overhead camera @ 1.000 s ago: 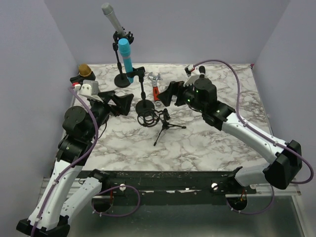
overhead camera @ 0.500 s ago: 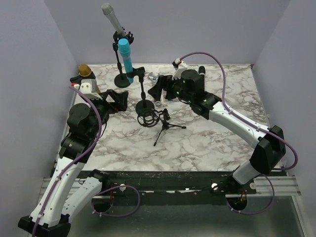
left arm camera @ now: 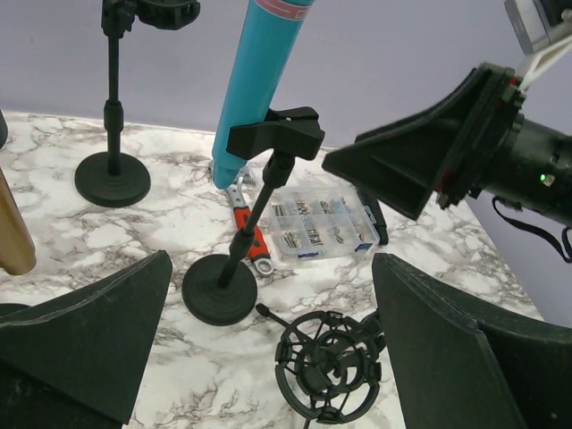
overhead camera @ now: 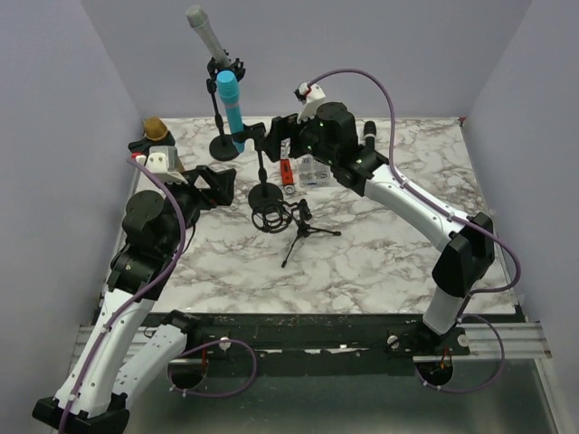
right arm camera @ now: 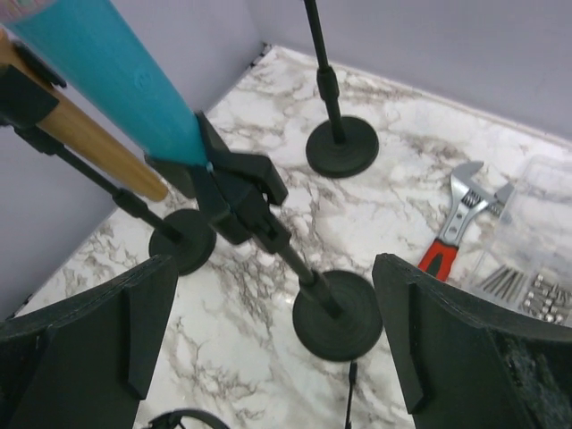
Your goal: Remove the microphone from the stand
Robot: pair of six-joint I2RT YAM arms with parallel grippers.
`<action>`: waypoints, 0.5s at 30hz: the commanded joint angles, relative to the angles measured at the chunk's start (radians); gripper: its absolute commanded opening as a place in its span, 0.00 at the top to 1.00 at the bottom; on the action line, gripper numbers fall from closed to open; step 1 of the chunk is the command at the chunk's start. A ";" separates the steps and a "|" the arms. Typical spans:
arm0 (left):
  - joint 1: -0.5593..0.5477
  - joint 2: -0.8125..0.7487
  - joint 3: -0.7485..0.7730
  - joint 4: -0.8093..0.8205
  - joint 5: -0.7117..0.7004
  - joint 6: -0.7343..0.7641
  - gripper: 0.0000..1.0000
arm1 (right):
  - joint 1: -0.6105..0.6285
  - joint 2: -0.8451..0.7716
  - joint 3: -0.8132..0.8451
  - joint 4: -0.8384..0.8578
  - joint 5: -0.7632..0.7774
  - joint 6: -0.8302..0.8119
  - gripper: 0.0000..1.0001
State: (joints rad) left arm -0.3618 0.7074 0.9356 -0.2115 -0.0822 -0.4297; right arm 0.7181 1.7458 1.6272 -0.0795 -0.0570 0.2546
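Note:
A blue microphone [overhead camera: 231,107] leans in the black clip [left arm camera: 275,132] of a short stand with a round base [overhead camera: 264,193]. It also shows in the left wrist view [left arm camera: 259,80] and the right wrist view [right arm camera: 107,80]. My right gripper [overhead camera: 274,140] is open and empty, hovering above the stand just right of the clip [right arm camera: 237,192], with the stand base [right arm camera: 338,313] between its fingers. My left gripper [overhead camera: 220,183] is open and empty, high above the table left of the stand base [left arm camera: 219,288].
A grey microphone [overhead camera: 206,34] stands on a taller stand [overhead camera: 223,147] at the back. A gold microphone [overhead camera: 156,128] is at far left. A shock mount on a tripod [overhead camera: 271,217], a red wrench [overhead camera: 287,172] and a clear parts box [overhead camera: 312,172] lie near the stand.
My right arm has swung back and to the left, rising from beside the shock mount to the blue microphone's clip. The left arm has barely moved.

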 commanded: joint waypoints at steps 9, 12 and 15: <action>0.089 0.098 0.113 0.016 0.208 0.022 0.01 | 0.000 0.100 0.167 0.005 -0.110 -0.157 0.00; 0.145 0.191 0.214 0.002 0.319 -0.006 0.01 | -0.005 0.104 0.178 0.004 -0.129 -0.128 0.00; 0.156 0.301 0.332 -0.023 0.354 0.025 0.01 | -0.008 0.099 0.174 -0.001 -0.144 -0.099 0.00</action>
State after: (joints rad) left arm -0.2317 0.8909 1.1202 -0.2188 0.1345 -0.4164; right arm 0.7177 1.8351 1.7847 -0.0910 -0.1444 0.1387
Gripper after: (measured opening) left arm 0.980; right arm 0.996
